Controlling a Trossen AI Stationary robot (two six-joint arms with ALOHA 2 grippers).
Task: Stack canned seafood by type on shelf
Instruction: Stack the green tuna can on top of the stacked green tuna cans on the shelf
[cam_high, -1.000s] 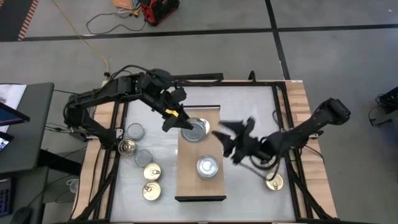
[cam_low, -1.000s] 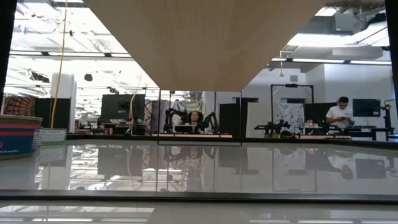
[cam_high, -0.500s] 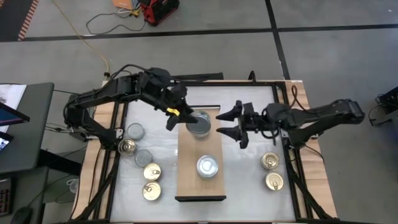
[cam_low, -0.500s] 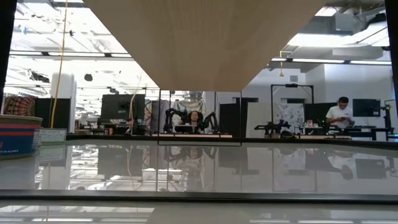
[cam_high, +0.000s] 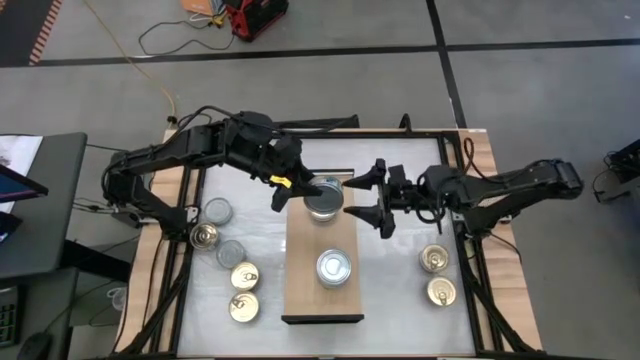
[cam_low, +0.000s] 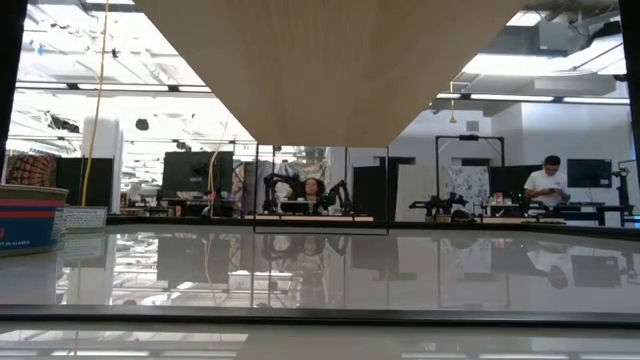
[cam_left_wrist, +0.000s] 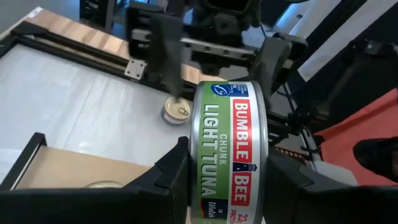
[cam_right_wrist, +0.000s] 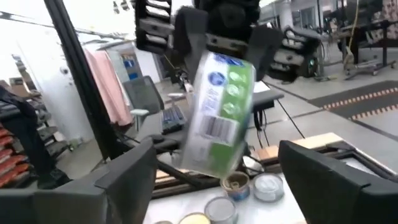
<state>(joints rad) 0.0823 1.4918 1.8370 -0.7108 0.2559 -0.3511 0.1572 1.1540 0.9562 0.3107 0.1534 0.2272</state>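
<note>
Tuna tin held on edge above the shelf

We see the left tool (cam_left_wrist: 227, 180) clamping a green-and-red labelled tin (cam_left_wrist: 230, 149) above the wooden shelf (cam_high: 300, 290); beyond it, the right tool (cam_high: 372, 195) faces it, fingers spread wide, holding nothing.

Your left pincer (cam_high: 303, 190), holding a green-labelled tuna tin (cam_high: 323, 198), blocks the light-wood shelf's (cam_high: 300, 280) far end; a silver-topped tin stands near its middle.

High view: overhead, straight down. Low view: tabletop level, facing the room. Both wrist views look closely at the green-labelled round tuna tin (cam_left_wrist: 229, 149), frame centre.
</note>
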